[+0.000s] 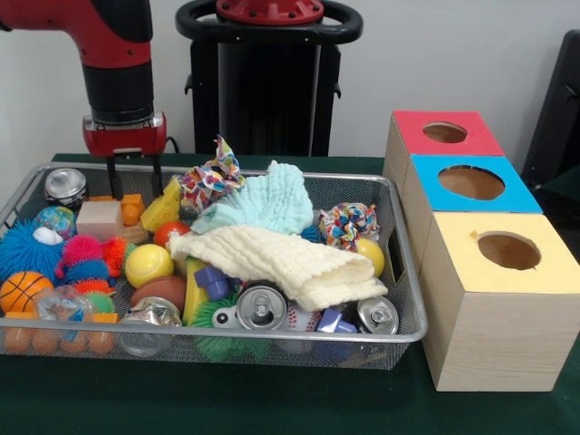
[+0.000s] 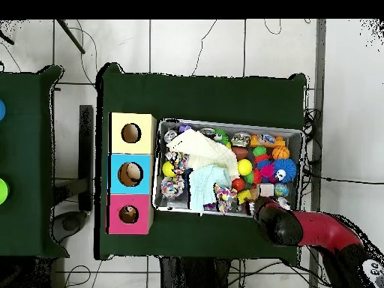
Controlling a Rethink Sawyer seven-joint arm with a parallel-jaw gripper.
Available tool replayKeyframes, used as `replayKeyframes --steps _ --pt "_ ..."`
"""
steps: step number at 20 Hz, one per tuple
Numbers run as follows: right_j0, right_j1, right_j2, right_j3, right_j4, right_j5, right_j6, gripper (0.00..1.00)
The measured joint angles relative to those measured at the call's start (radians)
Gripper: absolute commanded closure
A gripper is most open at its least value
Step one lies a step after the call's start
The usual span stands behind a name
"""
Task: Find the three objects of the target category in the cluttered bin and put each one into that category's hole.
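Wire-mesh bin (image 1: 403, 272) of clutter. Gripper (image 1: 133, 178) at its far-left corner, fingers apparently spread, pinching nothing, above a wooden block (image 1: 100, 218).

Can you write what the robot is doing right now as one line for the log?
gripper: over bin's far corner, holding nothing | fingers: open above wooden block | boxes: three, holes free | placed: none visible

**Setting: table, wall and floor**

A dark green table (image 1: 272, 408) stands before a plain pale wall (image 1: 453, 54). Seen from overhead, the floor (image 2: 195, 45) is light tile with dark joints, crossed by loose cables (image 2: 75, 37). A second green surface (image 2: 22, 150) lies at left.
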Motion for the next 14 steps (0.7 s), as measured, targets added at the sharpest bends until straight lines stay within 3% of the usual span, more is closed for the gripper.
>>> replayKeyframes --steps 14 --pt "-0.008 0.008 -0.040 0.005 0.000 -0.007 0.000 0.00"
